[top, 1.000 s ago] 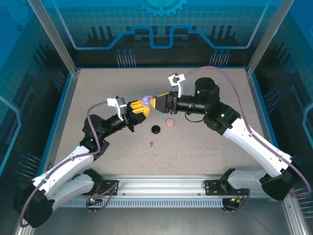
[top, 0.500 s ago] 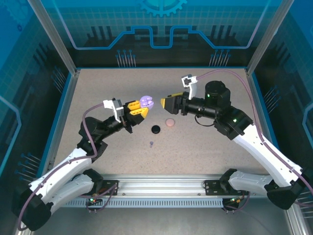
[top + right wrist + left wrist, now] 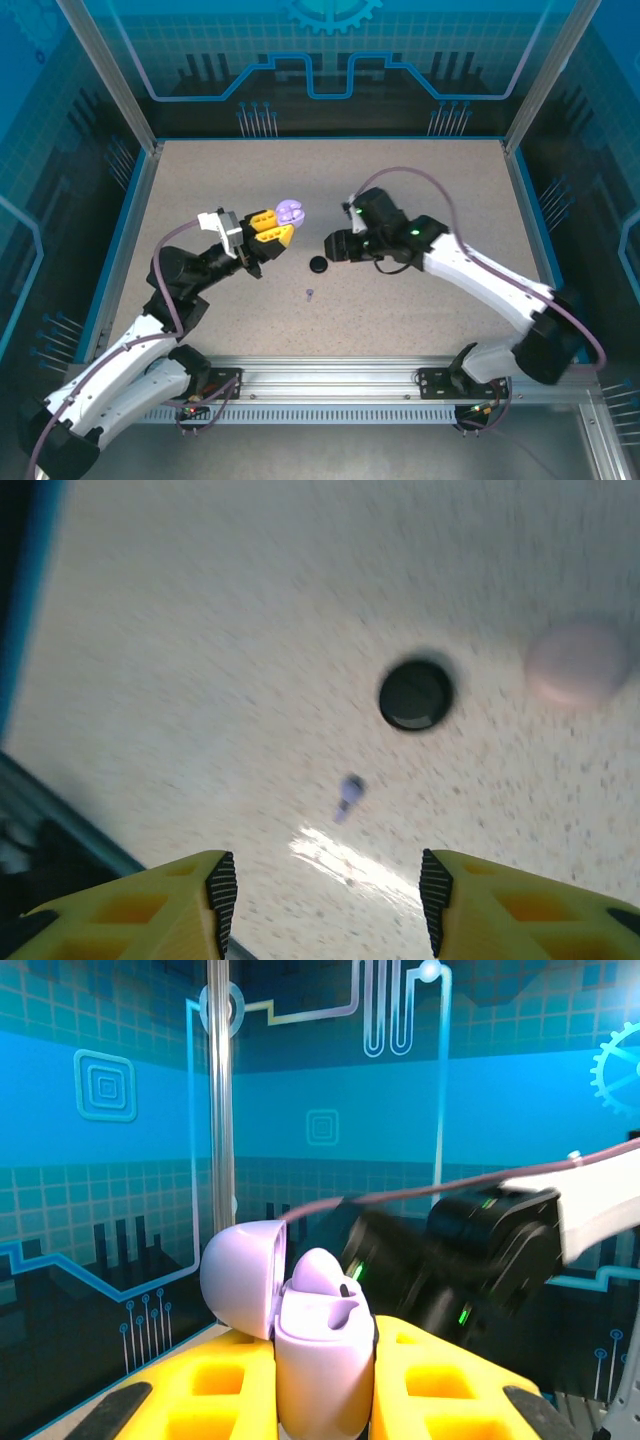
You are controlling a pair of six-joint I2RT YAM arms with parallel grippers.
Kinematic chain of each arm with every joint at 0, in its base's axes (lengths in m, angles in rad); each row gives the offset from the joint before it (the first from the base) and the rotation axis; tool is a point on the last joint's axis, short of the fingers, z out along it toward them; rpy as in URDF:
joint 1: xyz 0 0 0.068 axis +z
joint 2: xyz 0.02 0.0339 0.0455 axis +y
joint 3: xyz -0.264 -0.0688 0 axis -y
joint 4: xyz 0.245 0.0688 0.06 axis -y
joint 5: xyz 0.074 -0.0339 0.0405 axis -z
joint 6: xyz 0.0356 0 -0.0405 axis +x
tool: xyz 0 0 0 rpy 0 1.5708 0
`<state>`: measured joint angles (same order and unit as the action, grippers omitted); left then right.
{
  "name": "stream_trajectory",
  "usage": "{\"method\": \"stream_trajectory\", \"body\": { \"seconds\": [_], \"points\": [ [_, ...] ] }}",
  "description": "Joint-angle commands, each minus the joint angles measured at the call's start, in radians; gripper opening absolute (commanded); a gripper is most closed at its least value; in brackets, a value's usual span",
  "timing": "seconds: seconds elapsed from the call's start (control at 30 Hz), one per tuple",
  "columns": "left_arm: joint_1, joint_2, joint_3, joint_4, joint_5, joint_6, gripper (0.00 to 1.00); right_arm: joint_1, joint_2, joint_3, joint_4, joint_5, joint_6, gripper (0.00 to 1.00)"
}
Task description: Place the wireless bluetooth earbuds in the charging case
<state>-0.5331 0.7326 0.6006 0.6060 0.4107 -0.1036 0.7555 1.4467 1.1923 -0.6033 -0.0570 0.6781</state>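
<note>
1. The left gripper [image 3: 278, 226] is clamped on the open lavender charging case [image 3: 291, 211] and holds it above the bench [image 3: 430, 185], left of centre. In the left wrist view the lid [image 3: 243, 1278] is swung back, and what looks like one lavender earbud [image 3: 325, 1278] sits in the body.
2. The right gripper [image 3: 327, 885] has its jaws apart with nothing between them. It hangs over the middle of the bench, pointing down.
3. The loose lavender earbud [image 3: 310, 294] lies on the bench, toward the near edge from both grippers. In the right wrist view it sits ahead of the jaws and a little right of their midline, nearer than the black case [image 3: 416, 694]. The pink case [image 3: 578, 663] lies off to the right.
4. The earbud's stem seems to run roughly near to far, slightly slanted, though the blur makes this uncertain.
5. The right gripper is the free one and the closer of the two. The pickup probably falls to it: a short move toward the near edge, with the jaws set across the stem.
</note>
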Motion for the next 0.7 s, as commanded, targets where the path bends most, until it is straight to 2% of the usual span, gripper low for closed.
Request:
{"method": "stream_trajectory", "body": {
  "seconds": [0.0,0.23,0.67],
  "points": [
    [-0.005,-0.03,0.038,-0.006,-0.013,0.019,0.0,0.055,0.129,0.069,-0.109,0.046,0.066,0.54],
    [-0.005,-0.093,0.03,-0.037,-0.011,0.027,0.0,0.136,0.391,0.218,-0.181,0.078,0.092,0.54],
    [-0.005,-0.14,0.027,-0.094,-0.02,0.058,0.0,0.226,0.656,0.43,-0.342,0.147,0.015,0.55]
  ]
}}
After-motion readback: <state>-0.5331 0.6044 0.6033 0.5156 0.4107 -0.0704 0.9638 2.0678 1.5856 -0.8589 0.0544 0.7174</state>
